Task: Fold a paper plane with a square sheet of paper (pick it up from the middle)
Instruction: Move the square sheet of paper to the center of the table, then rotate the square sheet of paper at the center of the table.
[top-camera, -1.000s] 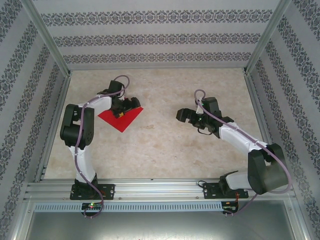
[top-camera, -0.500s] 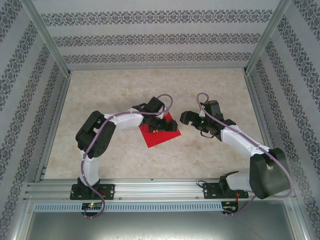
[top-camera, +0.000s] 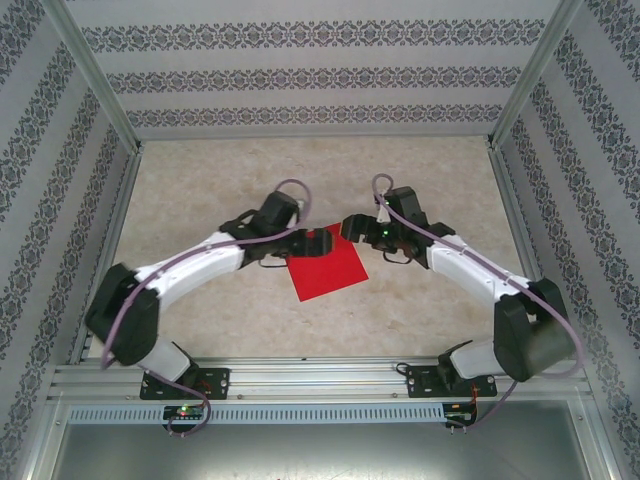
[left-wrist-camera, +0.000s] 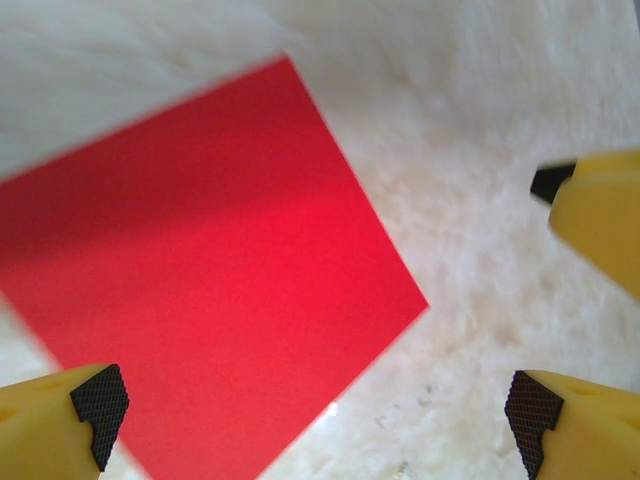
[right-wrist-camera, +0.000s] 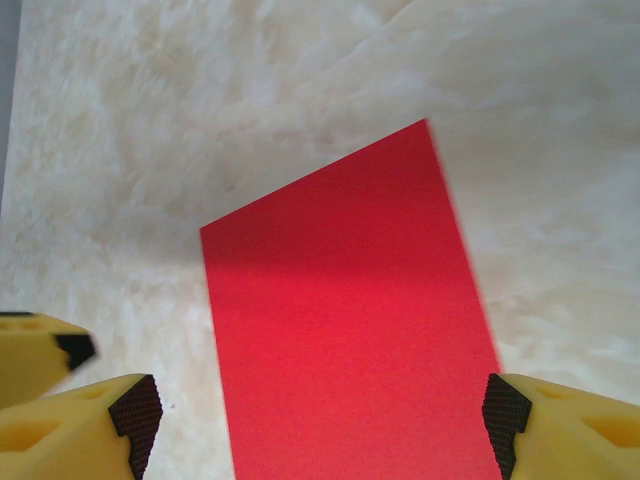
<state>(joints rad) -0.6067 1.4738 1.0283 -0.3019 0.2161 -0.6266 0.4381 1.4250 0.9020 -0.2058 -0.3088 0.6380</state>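
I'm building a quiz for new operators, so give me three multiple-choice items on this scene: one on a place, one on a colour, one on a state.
1. Where does the square sheet of paper lie?
A) on the table, between the grippers
B) against the back wall
C) on the front rail

2. Its colour?
A) blue
B) red
C) white

3. The left gripper and right gripper are:
A) both shut
B) one shut
C) both open

Key:
1 A, the top view shows it flat between the two arm tips.
2 B, it is red in every view.
3 C, each wrist view shows fingers wide apart.
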